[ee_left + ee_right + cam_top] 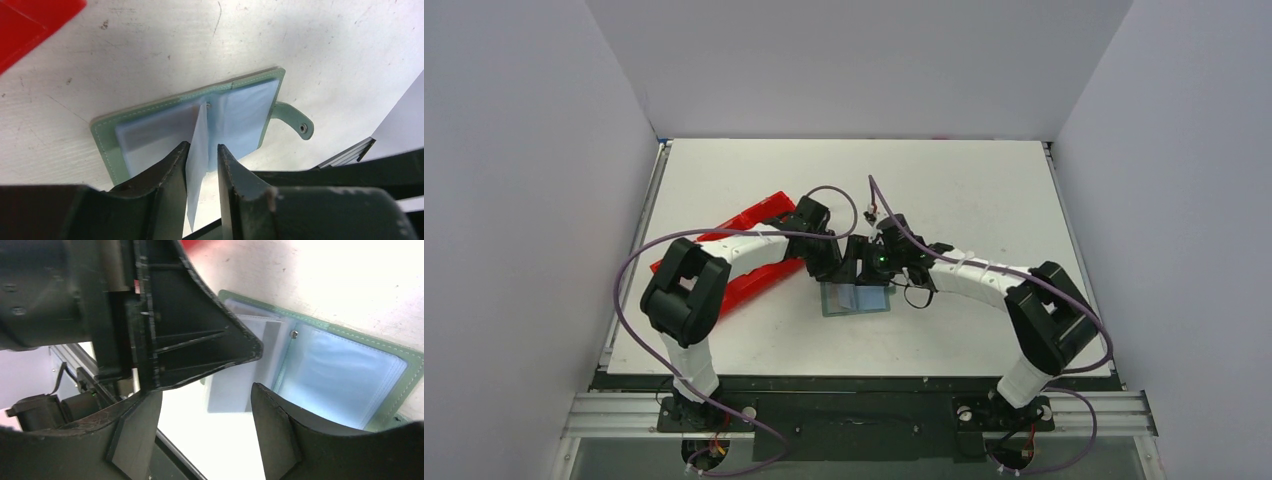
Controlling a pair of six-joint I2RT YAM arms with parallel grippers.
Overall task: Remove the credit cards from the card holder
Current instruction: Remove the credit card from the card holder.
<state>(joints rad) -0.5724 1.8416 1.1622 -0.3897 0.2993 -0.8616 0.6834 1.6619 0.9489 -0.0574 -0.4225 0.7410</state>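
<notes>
The card holder (pixel 102 132) lies open and flat on the table (pixel 325 45). The left fingers (pixel 170 170) stand a little apart around one thin page (pixel 199 145) that sticks up, and they do not look like they are squeezing it. The right fingers (pixel 272 425) are spread wide and hold nothing. The page looks light, floppy and slippery. It is probably best pinched near its loose edge.
</notes>
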